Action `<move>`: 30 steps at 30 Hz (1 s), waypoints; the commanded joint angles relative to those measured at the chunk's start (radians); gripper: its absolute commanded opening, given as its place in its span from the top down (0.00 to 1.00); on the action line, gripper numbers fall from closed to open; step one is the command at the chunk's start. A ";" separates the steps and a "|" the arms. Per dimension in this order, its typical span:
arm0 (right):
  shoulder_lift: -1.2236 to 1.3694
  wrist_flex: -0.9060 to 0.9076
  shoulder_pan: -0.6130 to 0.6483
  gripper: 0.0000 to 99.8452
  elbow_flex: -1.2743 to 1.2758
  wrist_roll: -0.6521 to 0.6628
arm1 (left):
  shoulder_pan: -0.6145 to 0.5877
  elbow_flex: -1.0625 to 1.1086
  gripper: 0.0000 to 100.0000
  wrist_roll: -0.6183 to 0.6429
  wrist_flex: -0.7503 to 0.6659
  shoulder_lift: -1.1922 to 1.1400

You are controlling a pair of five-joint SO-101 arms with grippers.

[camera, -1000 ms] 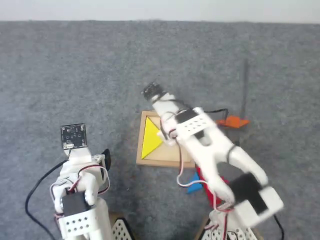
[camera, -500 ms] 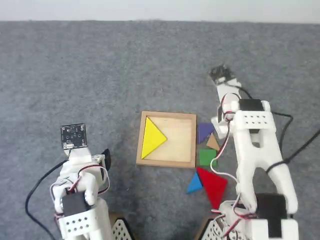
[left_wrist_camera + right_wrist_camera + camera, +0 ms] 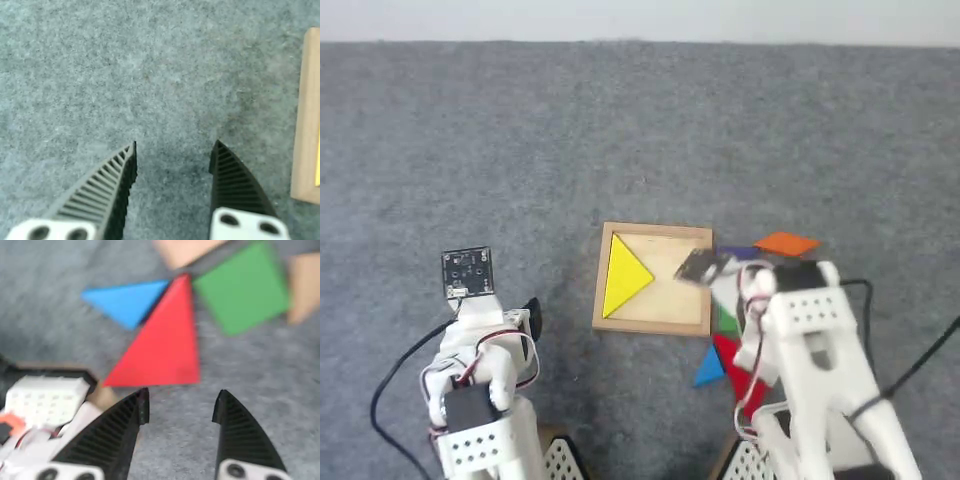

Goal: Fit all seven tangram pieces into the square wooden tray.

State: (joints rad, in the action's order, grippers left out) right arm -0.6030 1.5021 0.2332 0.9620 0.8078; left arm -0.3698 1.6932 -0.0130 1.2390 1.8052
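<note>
As the right pincer hangs open just short of the red triangle, which lies on the worktop beside the square wooden tray, touching the blue triangle, it is best gripped low across its edges and kept level; the left pincer is held open

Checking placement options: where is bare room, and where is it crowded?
Free: tray floor right of the yellow triangle; mat between left gripper and tray. Crowded right of tray: red triangle, blue triangle, green square, orange piece, right gripper.
</note>
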 commanded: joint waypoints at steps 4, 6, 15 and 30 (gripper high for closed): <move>-0.021 0.008 0.193 0.67 0.028 0.043 | -0.005 -0.010 0.77 -0.006 0.005 0.018; 0.033 -0.042 0.251 0.58 0.038 -0.006 | -0.005 -0.010 0.77 -0.006 0.005 0.018; 0.447 -0.317 0.315 0.60 0.037 -0.138 | -0.005 -0.010 0.77 -0.006 0.005 0.018; 0.625 -0.315 -0.263 0.82 -0.259 0.029 | -0.005 -0.010 0.77 -0.006 0.005 0.018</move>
State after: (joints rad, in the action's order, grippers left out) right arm -0.0230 1.1983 0.1841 0.7534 0.7419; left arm -0.3698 1.6932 -0.0130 1.2390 1.8052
